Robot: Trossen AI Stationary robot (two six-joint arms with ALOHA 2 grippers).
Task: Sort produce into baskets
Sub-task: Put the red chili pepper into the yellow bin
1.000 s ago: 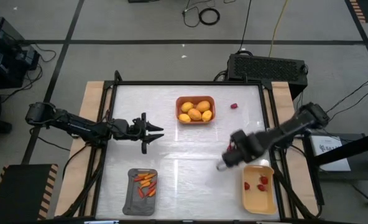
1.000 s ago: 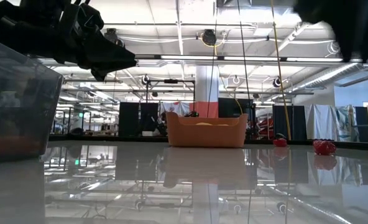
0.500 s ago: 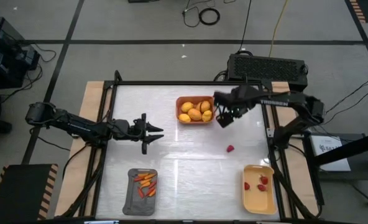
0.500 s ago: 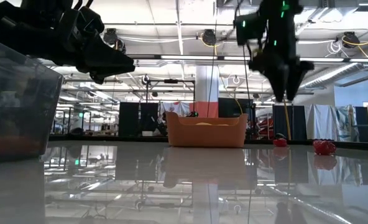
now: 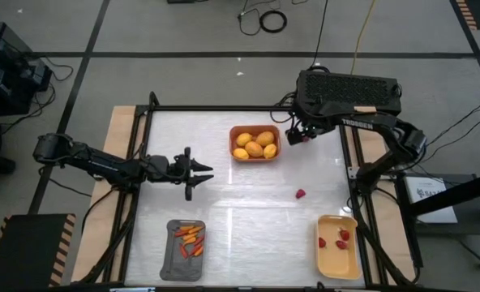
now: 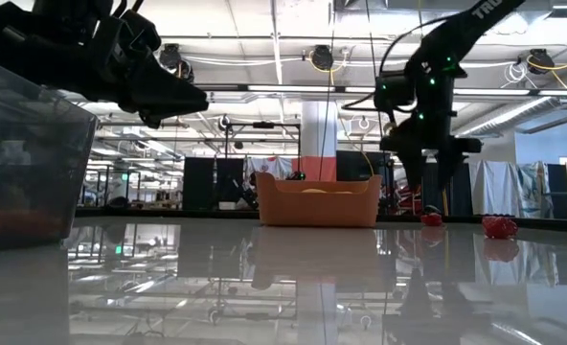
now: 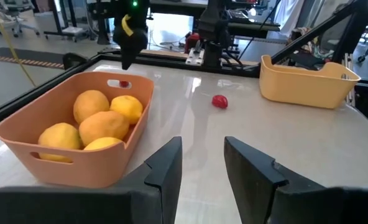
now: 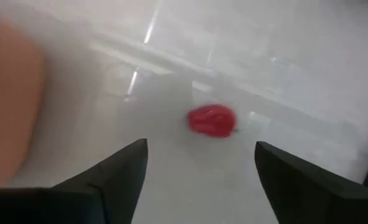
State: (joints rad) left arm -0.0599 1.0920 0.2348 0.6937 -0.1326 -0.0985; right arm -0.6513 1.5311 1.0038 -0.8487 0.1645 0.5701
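Bright overhead lighting, glare on glossy table (image 6: 293, 278), right wrist view blurred

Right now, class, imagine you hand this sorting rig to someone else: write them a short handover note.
Right gripper: jaws open, above a red berry beside the orange basket.
Left gripper: parked mid-table, jaws part open, empty.
Done: lemons in orange basket, carrots in grey basket, some berries in yellow basket.
Left: that berry and another loose berry mid-table.
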